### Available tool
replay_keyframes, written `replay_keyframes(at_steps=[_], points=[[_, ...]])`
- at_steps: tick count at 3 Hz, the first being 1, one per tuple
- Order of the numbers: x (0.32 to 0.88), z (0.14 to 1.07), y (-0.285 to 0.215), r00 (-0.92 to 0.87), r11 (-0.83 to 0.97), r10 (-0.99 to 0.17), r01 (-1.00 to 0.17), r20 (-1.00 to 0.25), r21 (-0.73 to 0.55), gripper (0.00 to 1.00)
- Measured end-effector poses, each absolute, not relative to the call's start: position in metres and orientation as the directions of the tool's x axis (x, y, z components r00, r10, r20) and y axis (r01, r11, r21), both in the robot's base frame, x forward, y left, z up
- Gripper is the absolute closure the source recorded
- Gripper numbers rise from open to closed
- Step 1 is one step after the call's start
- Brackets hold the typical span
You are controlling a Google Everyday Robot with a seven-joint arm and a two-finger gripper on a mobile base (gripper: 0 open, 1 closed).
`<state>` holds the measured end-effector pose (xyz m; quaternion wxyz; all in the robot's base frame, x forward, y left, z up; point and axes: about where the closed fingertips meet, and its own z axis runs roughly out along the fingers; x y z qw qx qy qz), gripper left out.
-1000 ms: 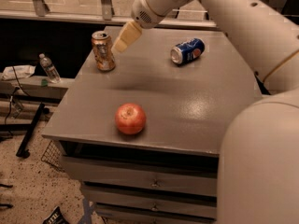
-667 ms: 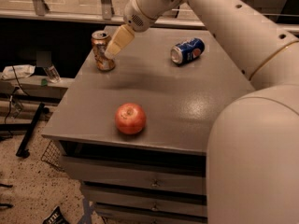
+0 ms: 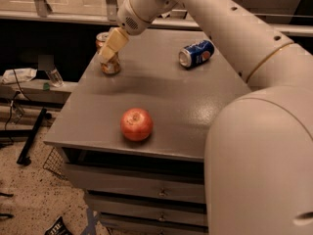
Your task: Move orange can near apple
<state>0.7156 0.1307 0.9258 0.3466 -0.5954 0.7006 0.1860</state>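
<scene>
The orange can (image 3: pixel 111 66) stands upright near the far left corner of the grey table (image 3: pixel 195 111). My gripper (image 3: pixel 109 48) is at the can, and its cream tip covers the can's middle; only the can's top and base show. The red-orange apple (image 3: pixel 136 124) sits near the table's front edge, well in front of the can and a little to its right. The arm reaches in from the upper right.
A blue can (image 3: pixel 196 53) lies on its side at the far right of the table. The robot's white body (image 3: pixel 259 165) fills the right foreground. Drawers (image 3: pixel 146 182) sit under the tabletop. A plastic bottle (image 3: pixel 55 75) and cables lie left of the table.
My gripper has moved left and down from beside the orange can to overlap it. The can, the apple and the blue can have not moved.
</scene>
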Motion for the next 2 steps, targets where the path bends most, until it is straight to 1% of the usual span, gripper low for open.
replay_keyframes(at_steps=[2], points=[[0.7211, 0.914, 0.149, -0.055, 0.192, -0.719, -0.974, -0.693, -0.122, 0.0]])
